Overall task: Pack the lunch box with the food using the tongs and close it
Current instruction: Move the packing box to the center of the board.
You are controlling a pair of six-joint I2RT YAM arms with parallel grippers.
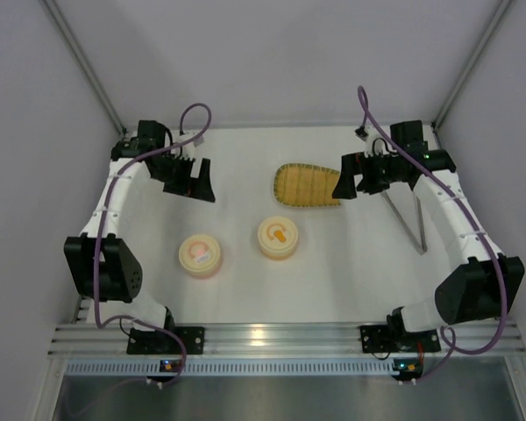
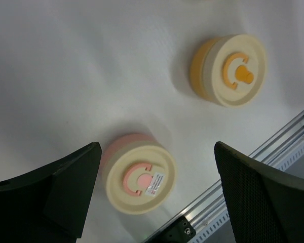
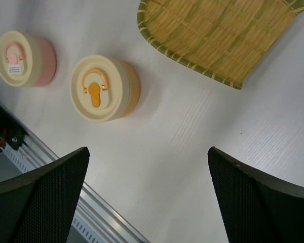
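Tongs on table, near open right jaws

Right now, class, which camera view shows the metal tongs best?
The top external view: the tongs lie on the table there as a narrow V, with the joined end towards the near edge. Neither wrist view shows them at all.

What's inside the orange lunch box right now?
Only its cream lid shows, seated on the orange lunch box, with an orange handle on top. The lid covers the inside, so its contents cannot be seen.
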